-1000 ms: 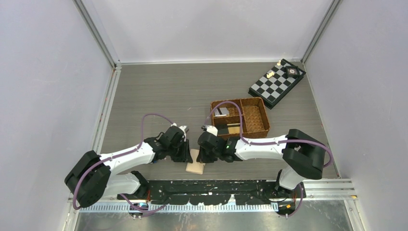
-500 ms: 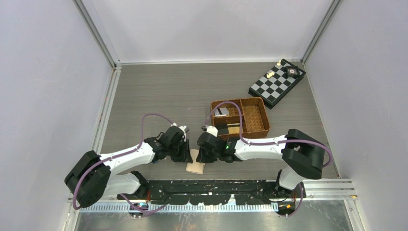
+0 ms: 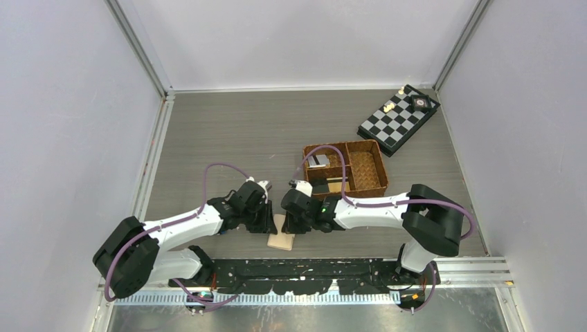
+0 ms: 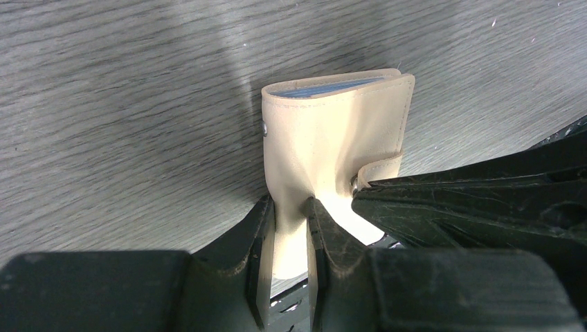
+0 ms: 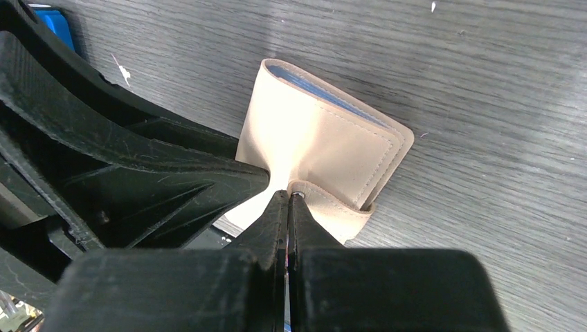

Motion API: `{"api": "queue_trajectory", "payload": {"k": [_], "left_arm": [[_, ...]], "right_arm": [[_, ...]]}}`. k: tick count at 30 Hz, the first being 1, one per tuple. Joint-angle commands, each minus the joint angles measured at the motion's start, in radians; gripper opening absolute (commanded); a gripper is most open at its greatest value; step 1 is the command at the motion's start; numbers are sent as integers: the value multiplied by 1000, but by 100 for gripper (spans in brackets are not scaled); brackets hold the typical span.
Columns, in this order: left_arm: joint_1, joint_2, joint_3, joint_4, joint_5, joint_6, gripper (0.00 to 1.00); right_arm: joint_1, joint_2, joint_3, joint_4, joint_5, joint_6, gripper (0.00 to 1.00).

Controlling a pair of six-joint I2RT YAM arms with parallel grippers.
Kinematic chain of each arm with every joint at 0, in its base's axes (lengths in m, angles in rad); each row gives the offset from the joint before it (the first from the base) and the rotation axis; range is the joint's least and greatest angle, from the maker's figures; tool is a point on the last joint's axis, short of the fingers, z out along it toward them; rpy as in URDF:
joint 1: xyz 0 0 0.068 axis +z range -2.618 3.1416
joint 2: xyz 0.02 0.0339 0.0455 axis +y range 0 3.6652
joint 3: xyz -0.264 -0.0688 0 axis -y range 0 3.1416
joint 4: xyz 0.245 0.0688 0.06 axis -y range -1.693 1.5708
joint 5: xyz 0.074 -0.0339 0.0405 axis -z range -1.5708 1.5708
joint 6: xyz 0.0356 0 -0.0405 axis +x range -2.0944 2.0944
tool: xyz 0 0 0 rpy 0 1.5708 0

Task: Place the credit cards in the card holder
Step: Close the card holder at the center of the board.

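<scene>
- Card holder (image 3: pixel 281 240): on tabletop (image 3: pixel 228 138), near edge, centre, directly between the two wrists. Folded shut; beige face up.
- Left fingers (image 4: pixel 260 238): clenched on card holder's near left edge, with beige material pinched and buckled between the pads. Serves as the anchor grip.
- Right fingers (image 5: pixel 277 214): closed tight, no gap visible, tips nipping the snap tab (image 5: pixel 325 205) right at its metal stud.
- Key relation: tab wraps over the holder's right side, i.e. toward the right arm and directly opposite the left grip. The two sets of fingers sit just beside each other, almost touching over the holder.
- Long axis: runs roughly near–far in top view, w/ slight tilt. Pale blue pocket edges (image 4: pixel 325 86) show at the end pointing away from both wrist cams.
- Est. next move: peel tab rightward and up, away from the left grip, to pop the snap. Right arm is the nearer one for this; left arm only braces.
- Risk, est.: soft material already deformed, so holder may lift or slide instead of unsnapping.
- Credit cards (image 3: pixel 319 161): apart from holder, in left compartments of the woven basket (image 3: pixel 367 169). One grey card is clear; dark and tan ones nearer the arm are partly hidden by cable.
- Chessboard (image 3: pixel 399 119): far right, not involved.
- Brands/labels/writing: none legible — holder face plain, cards too small to read.
</scene>
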Motion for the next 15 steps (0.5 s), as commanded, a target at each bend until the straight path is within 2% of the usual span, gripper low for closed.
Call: {"api": "queue_trajectory", "payload": {"k": [1, 8, 15], "left_arm": [[-11, 16, -23, -63, -62, 24, 0], [-11, 12, -26, -64, -63, 22, 0], [-40, 12, -52, 13, -30, -41, 0]], "right_arm": [[-1, 35, 7, -121, 64, 11, 0], [-3, 35, -17, -158, 88, 42, 1], [-1, 46, -9, -154, 94, 29, 1]]}}
